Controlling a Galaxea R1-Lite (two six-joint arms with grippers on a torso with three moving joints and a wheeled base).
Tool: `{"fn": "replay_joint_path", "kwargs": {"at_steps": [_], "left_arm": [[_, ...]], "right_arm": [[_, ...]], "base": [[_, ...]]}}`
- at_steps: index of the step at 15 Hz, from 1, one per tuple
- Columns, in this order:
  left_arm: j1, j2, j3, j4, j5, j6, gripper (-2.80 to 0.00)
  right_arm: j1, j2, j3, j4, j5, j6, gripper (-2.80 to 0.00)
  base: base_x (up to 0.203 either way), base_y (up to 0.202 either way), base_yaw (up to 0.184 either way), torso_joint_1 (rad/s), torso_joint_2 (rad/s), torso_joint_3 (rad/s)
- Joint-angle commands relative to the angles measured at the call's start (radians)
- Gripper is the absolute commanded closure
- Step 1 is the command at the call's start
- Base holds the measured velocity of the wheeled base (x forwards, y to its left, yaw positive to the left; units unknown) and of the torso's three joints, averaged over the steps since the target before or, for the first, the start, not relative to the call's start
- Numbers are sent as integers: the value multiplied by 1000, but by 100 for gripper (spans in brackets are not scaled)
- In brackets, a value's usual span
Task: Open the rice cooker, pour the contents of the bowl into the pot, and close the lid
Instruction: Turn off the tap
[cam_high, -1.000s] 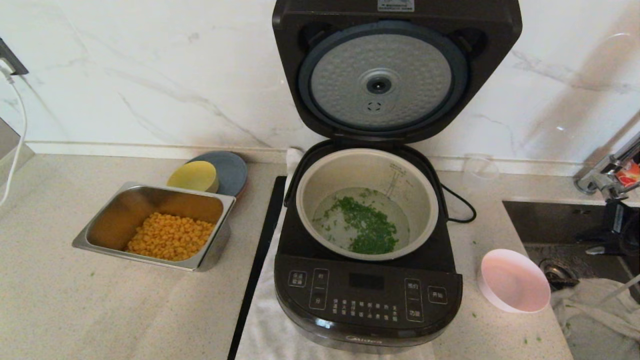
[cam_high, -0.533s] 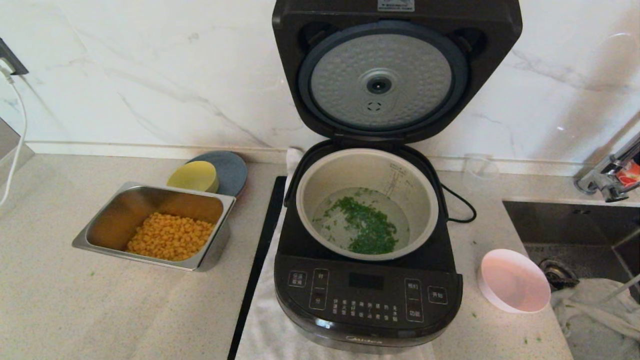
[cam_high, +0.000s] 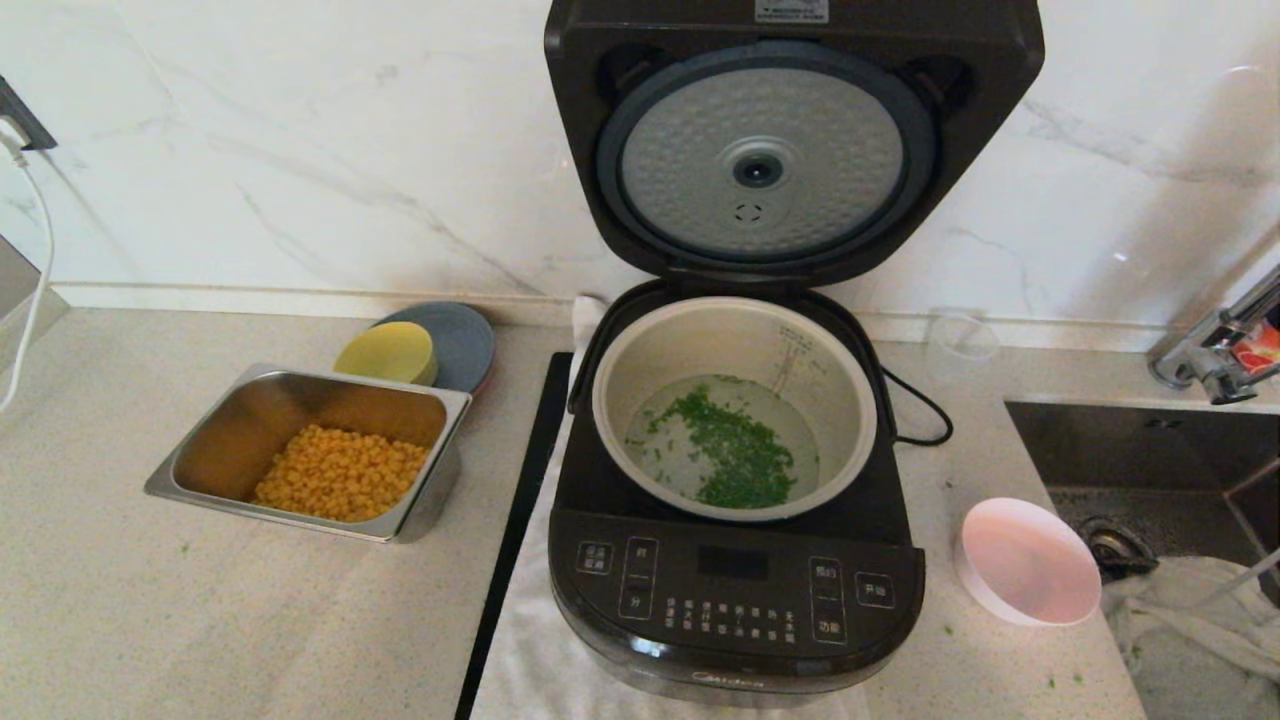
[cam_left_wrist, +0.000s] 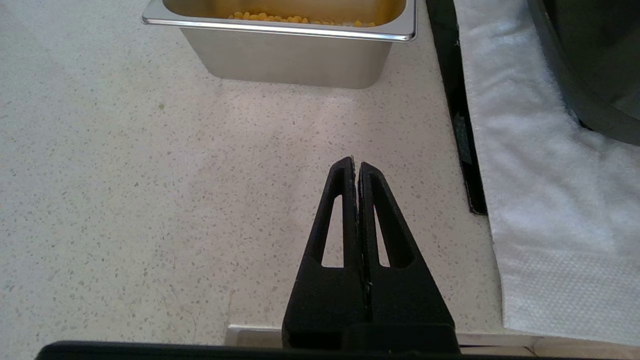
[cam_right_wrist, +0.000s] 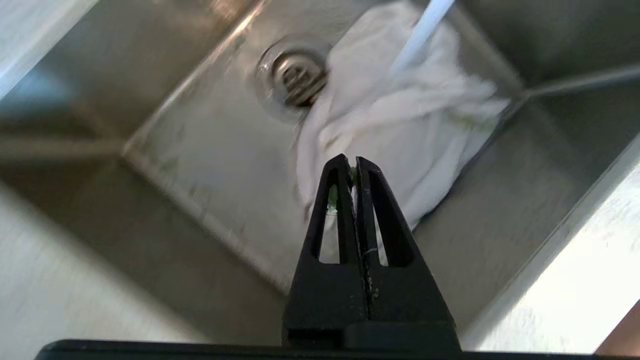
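Observation:
The dark rice cooker (cam_high: 735, 590) stands in the middle of the counter with its lid (cam_high: 790, 140) raised, silver dimpled underside showing. Chopped green herbs (cam_high: 735, 455) lie in the water at the bottom of the cream pot (cam_high: 650, 370). The small white bowl (cam_high: 1030, 562), pink inside and empty, sits on the counter right of the cooker. Neither arm shows in the head view. My left gripper (cam_left_wrist: 355, 162) is shut above the bare counter near the cooker's base (cam_left_wrist: 590, 65). My right gripper (cam_right_wrist: 350, 161) is shut above the sink, a few green bits stuck to its fingers.
A steel tray of corn (cam_high: 420, 395) (cam_left_wrist: 280, 27), a yellow dish (cam_high: 388, 352) and a grey plate (cam_high: 462, 340) sit left of the cooker. A white towel (cam_left_wrist: 540, 175) lies under the cooker. The sink (cam_high: 1130, 440) (cam_right_wrist: 200, 165) at right holds a white cloth (cam_right_wrist: 400, 115) and a drain (cam_right_wrist: 295, 75).
The dark right arm seen at the far right over the sink a second ago has left the head view. Cooker, pot, herbs and bowl have not moved.

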Motion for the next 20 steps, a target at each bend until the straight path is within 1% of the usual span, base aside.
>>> {"fn": "replay_joint_path", "kwargs": {"at_steps": [1, 3, 9, 11, 13, 20], "left_arm": [[0, -1, 0, 1, 0, 0, 0], [0, -1, 0, 1, 0, 0, 0], [0, -1, 0, 1, 0, 0, 0], [0, -1, 0, 1, 0, 0, 0], [0, -1, 0, 1, 0, 0, 0], [0, -1, 0, 1, 0, 0, 0]], "right_arm": [[-2, 64, 2, -60, -49, 2, 0], [1, 82, 2, -134, -89, 0, 0], [15, 144, -18, -294, -151, -5, 0], [23, 180, -38, -348, -184, -17, 0], [26, 215, -78, -371, -208, -32, 0], [42, 305, -190, -376, -261, -29, 0]], "base": [[0, 0, 0, 0, 0, 0], [0, 0, 0, 0, 0, 0], [0, 0, 0, 0, 0, 0], [0, 0, 0, 0, 0, 0], [0, 0, 0, 0, 0, 0], [0, 0, 0, 0, 0, 0]]}}
